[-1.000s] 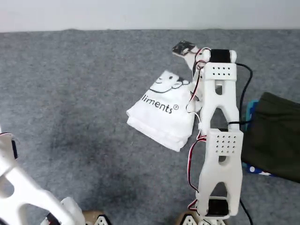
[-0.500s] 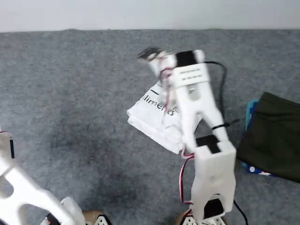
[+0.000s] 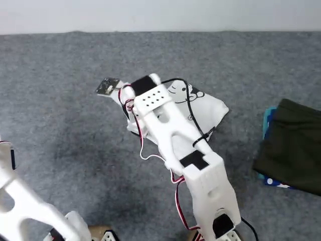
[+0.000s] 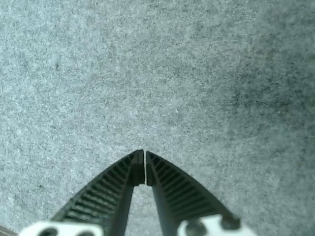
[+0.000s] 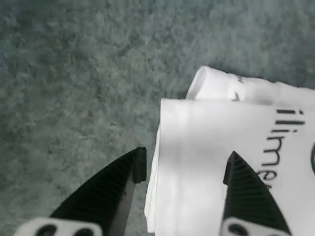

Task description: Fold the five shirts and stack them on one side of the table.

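**White shirt under the right arm, left gripper closed**

The folded white cotton shirt with black print (image 3: 206, 106) lay on the grey felt-covered table (image 3: 60, 100), about in its middle. In the high view its long axis seemed to run across the table. One corner pointed toward the dark green folded shirt (image 3: 293, 150), which lay well apart from the white shirt, on top of a blue piece of cloth (image 3: 267, 122). The white shirt looked flat and thick. In the right wrist view (image 5: 206, 162) several layers showed at its folded edge, and black letters ran over its top face.

The white right arm (image 3: 170, 130) stretched over the white shirt and covered a large part of it. The right gripper (image 5: 187, 167) was spread wide above the shirt's folded edge, with one finger over the cloth and the other over the felt just beside it. I could not tell if they touched.

The left arm (image 3: 20, 206) stood well apart from the white shirt, on the side opposite the green one. The left gripper (image 4: 144, 167) was pressed together, holding nothing, above bare felt.
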Available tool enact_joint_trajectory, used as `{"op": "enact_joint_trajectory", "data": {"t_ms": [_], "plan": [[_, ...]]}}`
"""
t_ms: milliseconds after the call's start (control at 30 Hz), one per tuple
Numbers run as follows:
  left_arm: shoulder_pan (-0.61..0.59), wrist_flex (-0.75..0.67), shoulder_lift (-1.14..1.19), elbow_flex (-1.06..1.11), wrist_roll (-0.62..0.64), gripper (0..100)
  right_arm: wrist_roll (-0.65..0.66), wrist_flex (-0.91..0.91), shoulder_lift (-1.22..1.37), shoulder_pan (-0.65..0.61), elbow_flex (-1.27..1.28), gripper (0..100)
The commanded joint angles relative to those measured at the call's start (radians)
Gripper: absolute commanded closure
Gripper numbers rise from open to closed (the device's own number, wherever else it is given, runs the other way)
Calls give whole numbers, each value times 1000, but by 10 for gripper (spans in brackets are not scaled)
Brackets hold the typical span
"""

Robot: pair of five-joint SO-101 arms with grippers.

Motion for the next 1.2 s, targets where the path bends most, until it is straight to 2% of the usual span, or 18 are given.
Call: {"op": "enact_joint_trajectory", "data": {"t_ms": [0,200,433,700,967,1100,1167], "plan": [[-2,6,-28,-39,-11,986,48,-30,19,-7,-8,734],[-2,6,-28,-39,-11,986,48,-116,85,-5,-8,740],[-2,6,-28,-39,-11,986,49,-200,94,-1,-8,961],[-2,6,-28,-39,-9,986,51,-209,104,1,-100,967],[-2,8,-28,-39,-9,986,46,-344,179,21,-224,965],[-2,9,-29,-39,-9,986,-31,-265,199,35,-305,953],[-2,25,-29,-42,-9,986,-61,-197,199,44,-347,905]]}}
